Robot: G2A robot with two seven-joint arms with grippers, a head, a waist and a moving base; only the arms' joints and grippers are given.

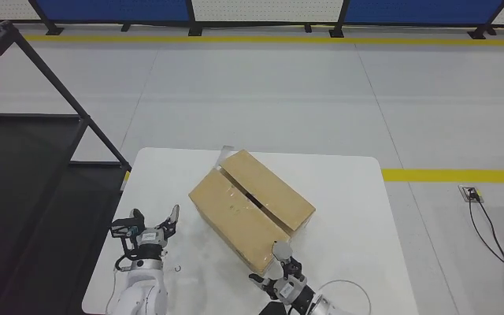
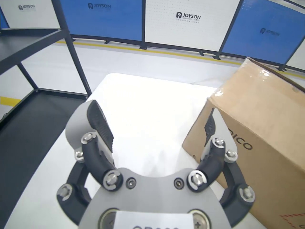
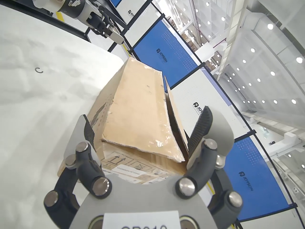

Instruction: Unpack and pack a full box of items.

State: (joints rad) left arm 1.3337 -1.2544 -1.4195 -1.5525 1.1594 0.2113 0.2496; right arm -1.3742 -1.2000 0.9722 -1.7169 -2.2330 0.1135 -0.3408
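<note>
A brown cardboard box (image 1: 252, 206) lies at an angle in the middle of the white table (image 1: 346, 197). Its top flaps are down, with a dark gap along the seam (image 3: 172, 117) and one flap slightly raised. My right gripper (image 3: 145, 126) is open at the box's near end (image 3: 140, 113), its fingers either side of the upper corner; in the top view the right gripper (image 1: 270, 264) sits at that end. My left gripper (image 2: 155, 122) is open over bare table, beside the box's side wall (image 2: 259, 129), and the left gripper (image 1: 153, 220) holds nothing.
A black metal shelf rack (image 1: 47, 181) stands against the table's left side. A small C-shaped ring (image 1: 179, 268) lies on the table near the left arm. A thin cable loop (image 1: 346, 290) lies near the front right.
</note>
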